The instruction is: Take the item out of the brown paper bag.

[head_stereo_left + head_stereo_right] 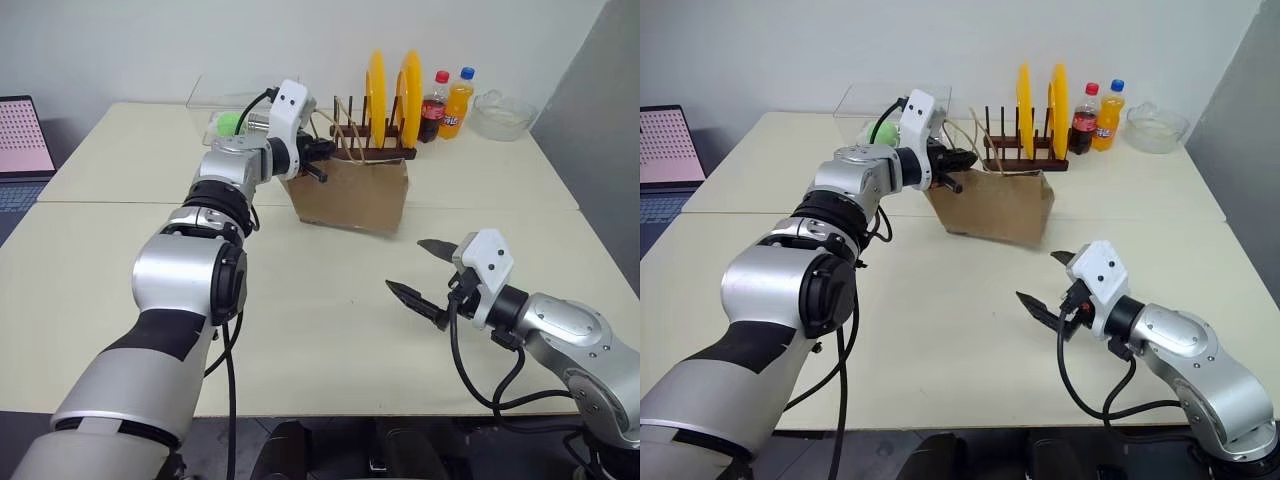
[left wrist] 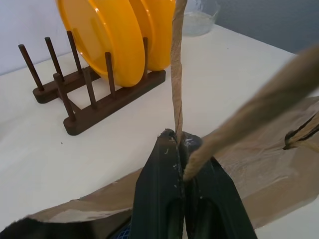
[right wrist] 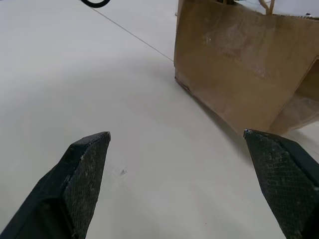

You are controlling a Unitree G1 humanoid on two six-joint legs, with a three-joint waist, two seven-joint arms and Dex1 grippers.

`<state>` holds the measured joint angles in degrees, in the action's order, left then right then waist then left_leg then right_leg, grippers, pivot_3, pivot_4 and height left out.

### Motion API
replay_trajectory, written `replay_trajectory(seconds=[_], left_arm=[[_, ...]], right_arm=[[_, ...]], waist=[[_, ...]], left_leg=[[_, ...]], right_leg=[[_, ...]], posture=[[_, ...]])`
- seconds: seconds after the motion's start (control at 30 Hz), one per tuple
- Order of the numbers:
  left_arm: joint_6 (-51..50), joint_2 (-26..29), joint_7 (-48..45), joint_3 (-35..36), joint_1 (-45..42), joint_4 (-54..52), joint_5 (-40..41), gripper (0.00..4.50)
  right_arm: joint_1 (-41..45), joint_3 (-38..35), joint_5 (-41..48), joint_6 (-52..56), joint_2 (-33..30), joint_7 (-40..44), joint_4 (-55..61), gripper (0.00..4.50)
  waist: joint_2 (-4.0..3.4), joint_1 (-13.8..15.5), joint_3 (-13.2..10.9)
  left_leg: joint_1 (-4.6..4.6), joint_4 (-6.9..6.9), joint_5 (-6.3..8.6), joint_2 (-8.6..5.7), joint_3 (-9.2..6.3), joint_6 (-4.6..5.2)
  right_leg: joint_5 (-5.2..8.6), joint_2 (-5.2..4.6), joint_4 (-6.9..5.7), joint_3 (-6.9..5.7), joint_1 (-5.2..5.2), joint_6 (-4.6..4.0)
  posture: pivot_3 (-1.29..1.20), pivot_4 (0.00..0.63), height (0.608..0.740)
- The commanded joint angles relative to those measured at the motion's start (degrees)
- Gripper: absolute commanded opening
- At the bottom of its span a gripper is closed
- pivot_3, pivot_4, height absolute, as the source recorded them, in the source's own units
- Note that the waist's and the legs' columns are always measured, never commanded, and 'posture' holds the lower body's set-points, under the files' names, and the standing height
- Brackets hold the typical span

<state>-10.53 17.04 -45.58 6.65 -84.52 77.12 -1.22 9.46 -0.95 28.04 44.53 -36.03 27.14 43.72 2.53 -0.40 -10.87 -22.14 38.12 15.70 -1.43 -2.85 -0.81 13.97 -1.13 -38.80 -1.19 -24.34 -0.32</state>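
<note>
I see a wooden plate rack [image 1: 372, 150] at the far side of the table [image 1: 300, 330], with 2 yellow plates [image 1: 392, 88] standing upright in it. Just beside it are 2 bottles, a cola [image 1: 432, 107] and an orange soda [image 1: 457, 104], then a glass bowl [image 1: 503, 115]. A clear plastic box [image 1: 225, 108] holds something green [image 1: 229, 123]. A laptop [image 1: 22, 150] sits at the far left.

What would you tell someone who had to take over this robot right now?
Left gripper: shut on a cord handle of the brown paper bag.
Right gripper: open, holding nothing, above the table on the near side of the bag.
The bag stands upright in front of the wooden plate rack with its yellow plates.
Done: handle gripped.
Left: reach into the bag and take the item out; what it is cannot be made out.
</note>
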Motion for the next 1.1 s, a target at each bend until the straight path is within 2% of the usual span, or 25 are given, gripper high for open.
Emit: replay_trajectory(seconds=[0.03, 1.1], left_arm=[[1.7, -0.2, 1.4, 0.2, -2.0, -1.2, -0.1, 0.04], [1.8, -0.6, 7.4, -0.2, -1.4, -1.1, -2.4, 0.04]], right_arm=[[1.2, -0.6, -1.6, -2.1, 0.1, -0.7, 0.5, 4.5], [3.2, 1.6, -6.0, -5.4, 2.0, -0.2, -3.1, 4.5]], waist=[[0.0, 0.0, 0.0], [0.0, 0.0, 0.0]], left_leg=[[0.0, 0.0, 0.0, 0.0, 0.0, 0.0], [0.05, 0.02, -0.01, -0.01, 0.05, -0.01]], right_leg=[[0.0, 0.0, 0.0, 0.0, 0.0, 0.0], [-0.02, 0.0, -0.06, 0.05, 0.0, -0.04]], posture=[[0.0, 0.15, 0.74], [0.0, 0.15, 0.74]])
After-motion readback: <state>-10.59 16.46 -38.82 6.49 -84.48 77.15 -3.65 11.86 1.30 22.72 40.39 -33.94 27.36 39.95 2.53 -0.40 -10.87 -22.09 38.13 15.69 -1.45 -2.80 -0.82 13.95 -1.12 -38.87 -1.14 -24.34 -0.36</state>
